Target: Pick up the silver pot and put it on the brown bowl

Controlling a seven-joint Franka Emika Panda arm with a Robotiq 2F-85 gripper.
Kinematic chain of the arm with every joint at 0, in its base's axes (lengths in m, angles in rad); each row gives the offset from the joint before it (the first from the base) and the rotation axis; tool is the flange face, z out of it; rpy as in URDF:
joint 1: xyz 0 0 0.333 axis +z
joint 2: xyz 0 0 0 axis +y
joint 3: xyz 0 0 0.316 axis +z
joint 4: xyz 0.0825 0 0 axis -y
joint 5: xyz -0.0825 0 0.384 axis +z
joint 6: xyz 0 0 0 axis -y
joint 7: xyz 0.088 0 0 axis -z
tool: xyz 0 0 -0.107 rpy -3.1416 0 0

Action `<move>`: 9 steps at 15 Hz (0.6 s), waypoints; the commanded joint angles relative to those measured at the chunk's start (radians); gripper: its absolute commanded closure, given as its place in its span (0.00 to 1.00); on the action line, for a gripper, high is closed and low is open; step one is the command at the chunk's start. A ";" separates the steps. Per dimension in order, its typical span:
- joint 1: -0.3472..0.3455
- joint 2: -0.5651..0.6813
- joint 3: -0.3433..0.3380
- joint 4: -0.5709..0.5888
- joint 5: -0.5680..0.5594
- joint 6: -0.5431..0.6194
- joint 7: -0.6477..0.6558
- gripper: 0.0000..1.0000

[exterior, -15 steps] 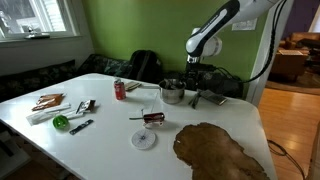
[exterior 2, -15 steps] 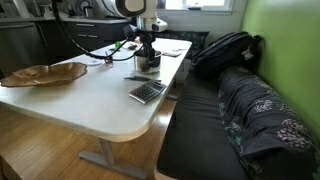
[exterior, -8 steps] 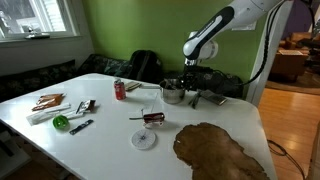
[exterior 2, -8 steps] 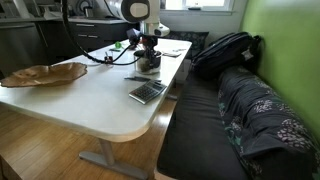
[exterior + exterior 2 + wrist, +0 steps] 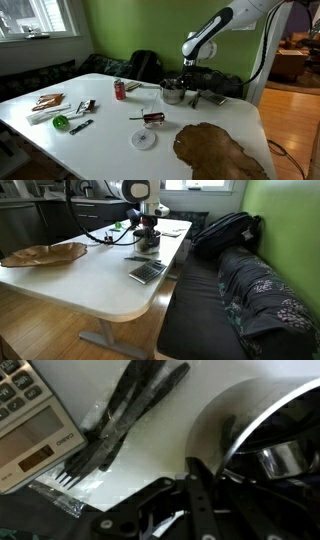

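Shiny silver pot point(image 5: 172, 95), mottled brown bowl point(image 5: 220, 152), red can point(image 5: 120, 90), white disc point(image 5: 144, 139), white tabletop point(image 5: 100, 142), green wall point(image 5: 130, 30), black fork point(image 5: 125, 415).

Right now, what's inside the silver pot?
Inside the silver pot the wrist view shows a shiny metal object. The hand covers part of the inside.

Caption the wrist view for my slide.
Wrist camera low over the white table: silver pot at right, black plastic fork mid-frame, calculator upper left.
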 commanded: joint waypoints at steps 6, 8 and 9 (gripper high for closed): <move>0.003 -0.169 0.084 -0.129 -0.023 -0.099 -0.226 0.98; 0.031 -0.214 0.086 -0.173 -0.046 -0.125 -0.235 0.98; 0.051 -0.239 0.083 -0.199 -0.065 -0.132 -0.231 0.98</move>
